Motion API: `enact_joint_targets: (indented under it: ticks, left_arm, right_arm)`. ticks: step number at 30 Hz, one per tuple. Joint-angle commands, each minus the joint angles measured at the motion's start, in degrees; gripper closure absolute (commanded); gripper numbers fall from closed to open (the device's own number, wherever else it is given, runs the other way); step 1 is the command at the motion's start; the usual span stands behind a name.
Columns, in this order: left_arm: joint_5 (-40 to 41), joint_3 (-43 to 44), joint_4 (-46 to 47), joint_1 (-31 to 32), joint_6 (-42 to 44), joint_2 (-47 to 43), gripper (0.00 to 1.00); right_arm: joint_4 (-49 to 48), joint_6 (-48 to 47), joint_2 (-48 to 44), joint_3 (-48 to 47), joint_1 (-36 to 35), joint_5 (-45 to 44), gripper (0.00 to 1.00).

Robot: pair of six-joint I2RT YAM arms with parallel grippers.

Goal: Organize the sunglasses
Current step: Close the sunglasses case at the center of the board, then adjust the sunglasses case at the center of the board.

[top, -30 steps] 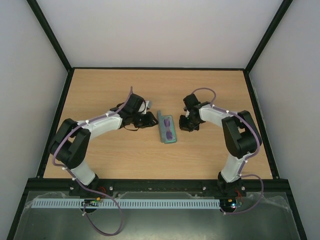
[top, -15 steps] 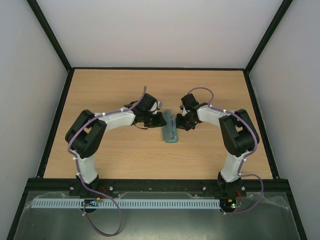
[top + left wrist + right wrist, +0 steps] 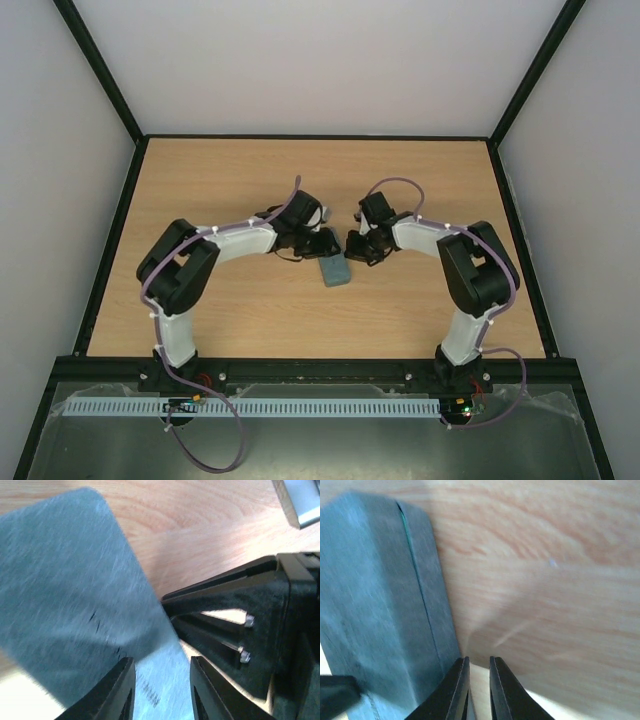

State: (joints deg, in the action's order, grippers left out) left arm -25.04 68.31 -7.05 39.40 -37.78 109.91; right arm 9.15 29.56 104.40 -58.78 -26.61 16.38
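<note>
left fingers [image 3: 125, 695] ajar, right fingers [image 3: 461, 690] nearly together, both empty. uneven push could skid the grey-blue oblong case [image 3: 336, 271].

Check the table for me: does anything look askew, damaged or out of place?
Nothing stands out. The grey-blue case lies flat and shut on the table, by the tips of the left pincer and the right pincer; the right wrist view shows only a thin green line along its seam.
</note>
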Motion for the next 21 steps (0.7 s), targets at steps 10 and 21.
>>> enact_joint_targets:
  ticks: [10,21]
  left_arm:
    - [9.37,-17.74,-5.75,-8.77,-0.56,-28.07,0.01]
    - [8.01,-30.37,-5.72,-16.18,-1.07,-43.31,0.01]
  right_arm:
    - [9.17,-2.01,-9.46,7.34,-1.83,-4.89,0.82]
    - [9.29,4.45,-5.08,4.18,-16.2,-9.84,0.82]
